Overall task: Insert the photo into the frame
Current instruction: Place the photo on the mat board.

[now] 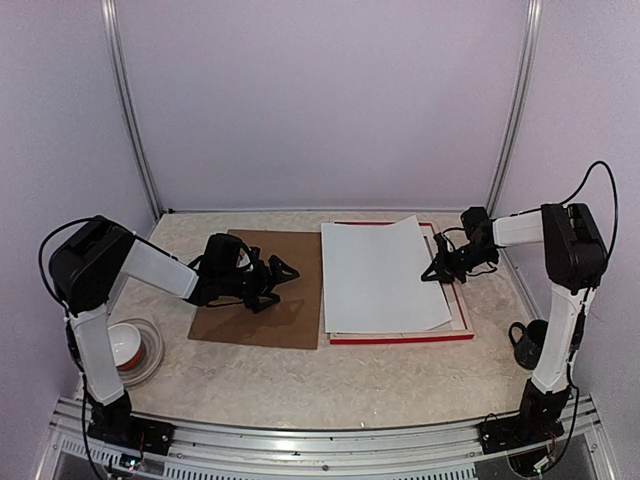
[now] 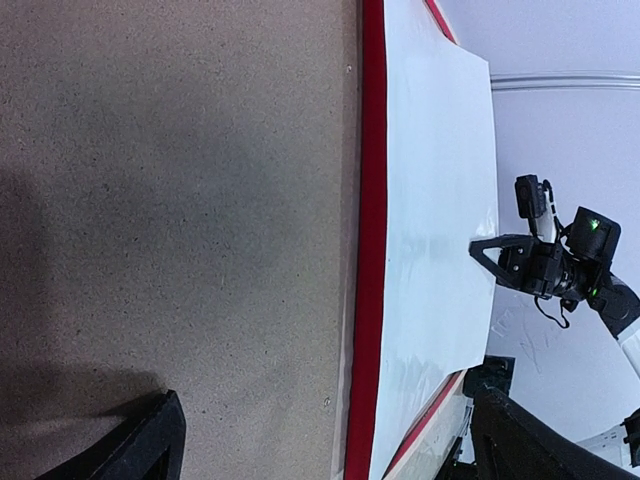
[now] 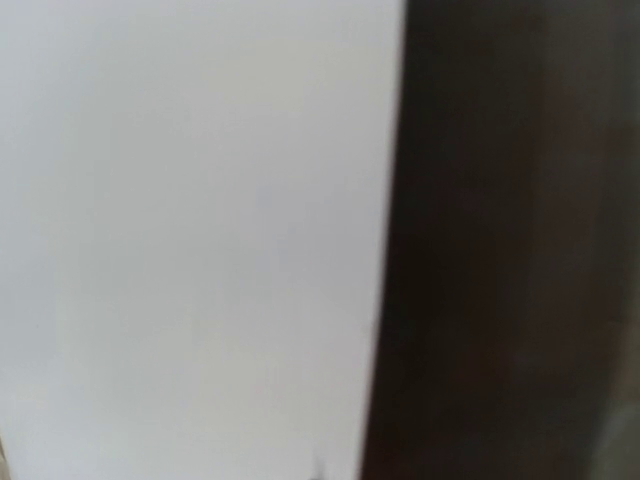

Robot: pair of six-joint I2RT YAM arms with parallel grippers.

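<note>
Left tool (image 1: 275, 285) released over board (image 1: 250, 322) | right tool (image 1: 436, 270) clenched at right edge of photo (image 1: 385, 275), pinch unclear | photo white side up, skewed atop frame (image 1: 400, 339) | likely light, floppy, slick; best nudged at edges

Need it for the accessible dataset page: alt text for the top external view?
The photo, white back up, lies slightly askew on the red frame, with the right gripper shut at its right edge. The left gripper hangs open over a brown backing board to the left.
</note>
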